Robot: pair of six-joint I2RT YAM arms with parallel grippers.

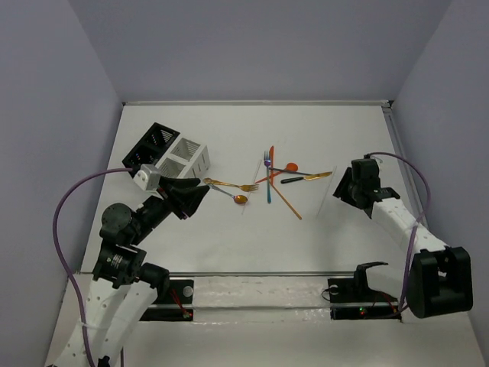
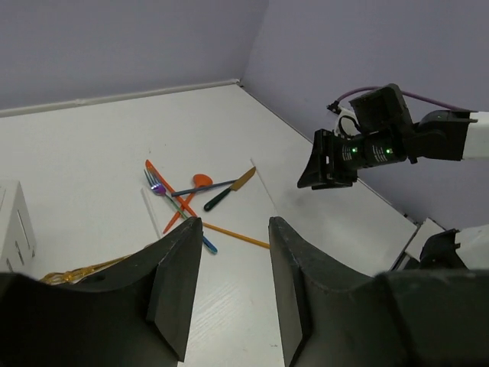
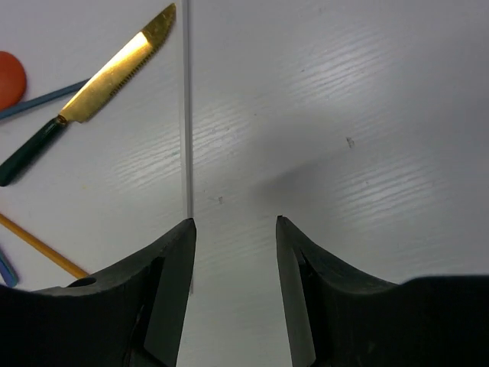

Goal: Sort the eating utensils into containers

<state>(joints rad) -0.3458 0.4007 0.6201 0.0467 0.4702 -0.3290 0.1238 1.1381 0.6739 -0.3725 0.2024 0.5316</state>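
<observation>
A black caddy [image 1: 151, 143] and a white caddy [image 1: 188, 156] stand side by side at the back left. A gold fork [image 1: 231, 185] and a copper spoon [image 1: 234, 197] lie just right of my open, empty left gripper [image 1: 205, 191]. Mid-table is a crossed pile: a blue fork [image 1: 268, 173], an orange-red spoon [image 1: 284, 168], a gold knife with a dark green handle [image 1: 307, 177] and an orange stick [image 1: 286, 198]. My right gripper [image 1: 337, 188] is open and empty over a thin white stick [image 3: 187, 130], right of the knife [image 3: 107, 73]. The left wrist view [image 2: 233, 222] faces the pile [image 2: 187, 195].
Purple-grey walls close the table at the back and both sides. The arm bases and a rail run along the near edge [image 1: 260, 274]. The right arm [image 2: 367, 149] shows in the left wrist view. The white caddy's corner [image 2: 15, 229] sits at that view's left edge.
</observation>
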